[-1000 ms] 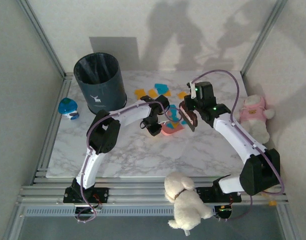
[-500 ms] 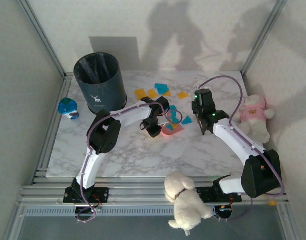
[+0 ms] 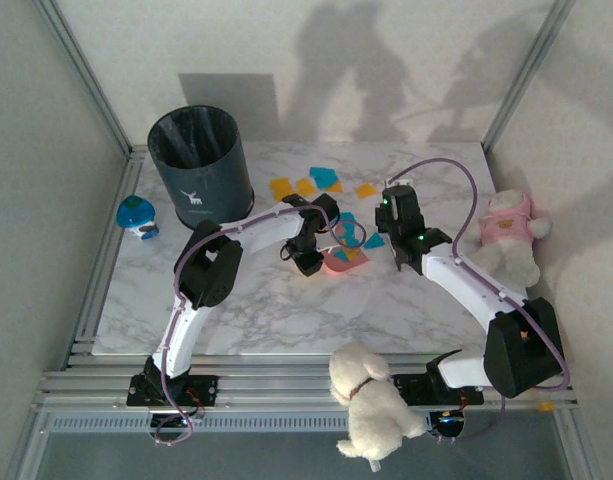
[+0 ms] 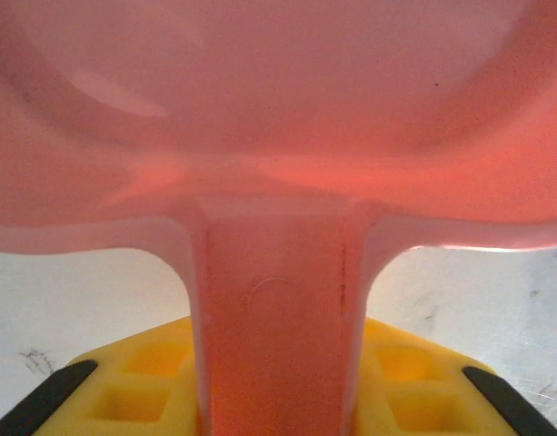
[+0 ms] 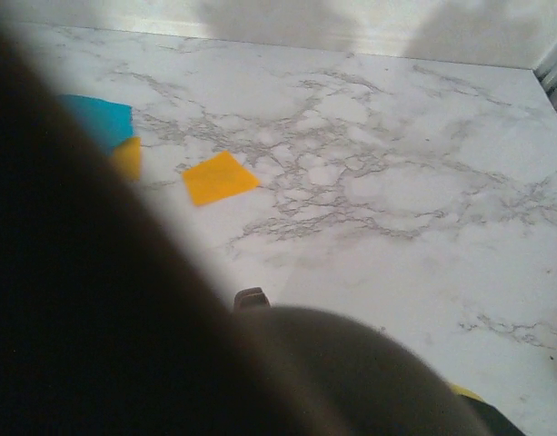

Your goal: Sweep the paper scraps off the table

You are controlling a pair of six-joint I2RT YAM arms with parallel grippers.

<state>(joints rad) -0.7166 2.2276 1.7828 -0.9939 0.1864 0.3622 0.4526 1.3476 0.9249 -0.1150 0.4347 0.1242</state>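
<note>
- small blue-green round toy (image 3: pixel 136 216) on the left rim of the table (image 3: pixel 266 310), well apart from both arms
- dark bin (image 3: pixel 199 165) upright at the far-left corner, with a white deer print on its side
- left gripper (image 3: pixel 308 256) mid-table, nearly closed, clamped on the handle of the pink dustpan (image 3: pixel 346 260)
- left wrist view: pink handle (image 4: pixel 276 345) runs straight down between the yellow fingers (image 4: pixel 133 381); dustpan bowl (image 4: pixel 278 100) spreads across the top; left gripper (image 4: pixel 278 386) closed on the handle from both sides
- dustpan sits low on the table, just right of the left gripper; a few orange and teal bits seem to lie on it, too small to be sure
- paper scraps (image 3: pixel 324 178): a row of orange and teal pieces near the far edge, more teal ones just beyond and right of the dustpan
- white plush dog (image 3: pixel 371 400) on the near rail between the two arm bases
- right gripper (image 3: pixel 394 207) right of the dustpan, near the teal scraps, jaws closed; cannot tell what it has hold of
- right wrist view: dark blurred shape (image 5: pixel 78 318) covers the left and bottom; beyond it, flat on the marble, an orange scrap (image 5: pixel 220 177) and a teal scrap (image 5: pixel 96 118)
- plush bear in pink (image 3: pixel 511 235) at the right edge, beside the right arm
</note>
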